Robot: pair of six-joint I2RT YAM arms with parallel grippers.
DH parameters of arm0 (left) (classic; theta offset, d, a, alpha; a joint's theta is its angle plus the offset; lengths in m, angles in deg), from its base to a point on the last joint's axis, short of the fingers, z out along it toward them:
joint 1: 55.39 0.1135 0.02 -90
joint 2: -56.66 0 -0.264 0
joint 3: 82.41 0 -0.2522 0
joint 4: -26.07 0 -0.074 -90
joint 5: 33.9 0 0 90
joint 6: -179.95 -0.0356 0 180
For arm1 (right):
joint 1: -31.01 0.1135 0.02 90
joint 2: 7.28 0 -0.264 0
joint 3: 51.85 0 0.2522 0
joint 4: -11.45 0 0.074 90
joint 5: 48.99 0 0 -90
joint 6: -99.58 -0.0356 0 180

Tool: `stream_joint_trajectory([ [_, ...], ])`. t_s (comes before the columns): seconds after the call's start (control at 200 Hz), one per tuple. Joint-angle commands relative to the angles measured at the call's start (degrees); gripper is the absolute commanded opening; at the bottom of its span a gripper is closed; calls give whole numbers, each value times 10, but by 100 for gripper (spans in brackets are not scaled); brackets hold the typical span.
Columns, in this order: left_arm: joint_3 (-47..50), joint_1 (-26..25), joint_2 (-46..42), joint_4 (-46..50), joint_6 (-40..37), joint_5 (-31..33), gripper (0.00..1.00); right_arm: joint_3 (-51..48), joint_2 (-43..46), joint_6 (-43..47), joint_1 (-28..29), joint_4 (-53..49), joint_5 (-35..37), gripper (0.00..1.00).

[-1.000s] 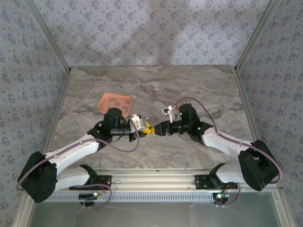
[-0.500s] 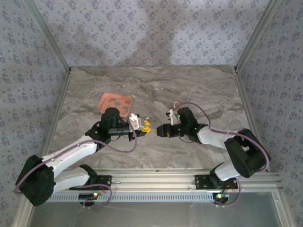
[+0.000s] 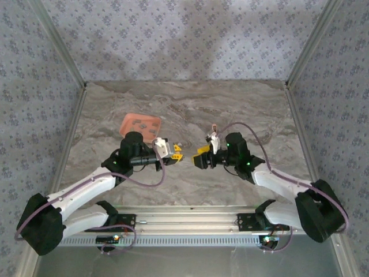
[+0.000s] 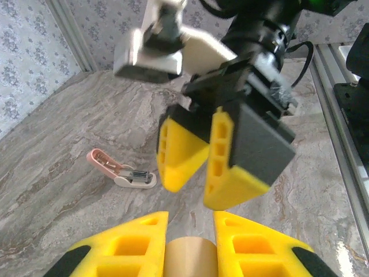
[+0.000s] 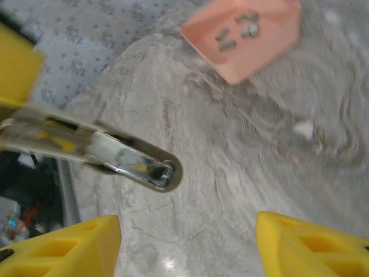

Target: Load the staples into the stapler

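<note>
While the left claw (image 4: 189,222) pinches a tan bar (image 5: 69,138) pointing toward the empty, wide right claw (image 4: 199,191), the stapler (image 4: 121,171) lies flat farther up the table.

Marbled grey bench (image 3: 190,109) carried a salmon-orange square tray (image 3: 128,122) left of middle, and a small pink-and-white stapler (image 4: 121,172) lay open on it.

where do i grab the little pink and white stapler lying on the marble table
Grip the pale pink-and-white mini stapler across its narrow width, near the middle where the two halves meet, coming straight down from above. It lies flat and opened out on the marble table, long sides free, leaving room on either side.
</note>
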Motion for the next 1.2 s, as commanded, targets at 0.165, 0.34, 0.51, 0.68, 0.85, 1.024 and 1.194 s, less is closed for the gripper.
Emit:
stream_joint_trajectory([
  [0.165,-9,0,-5,3,-8,-65,5,47,-23,363,65,-72,56,65],
  [0.34,-13,0,-4,11,-13,-82,5,65,-66,350,65,-11,18,65],
  [0.51,-16,0,-4,13,-15,-85,5,79,-92,341,65,12,-36,64],
  [0.68,-18,-1,-3,14,-14,-86,6,89,-112,339,67,26,-81,61],
  [0.85,-19,-1,-2,11,-12,-88,6,101,-131,329,69,35,-112,58],
  [1.024,-20,-1,-2,8,-9,-89,6,108,-146,323,70,41,-132,52],
  [1.194,-20,-1,-3,6,-8,-89,6,114,-155,319,72,42,-141,46],
])
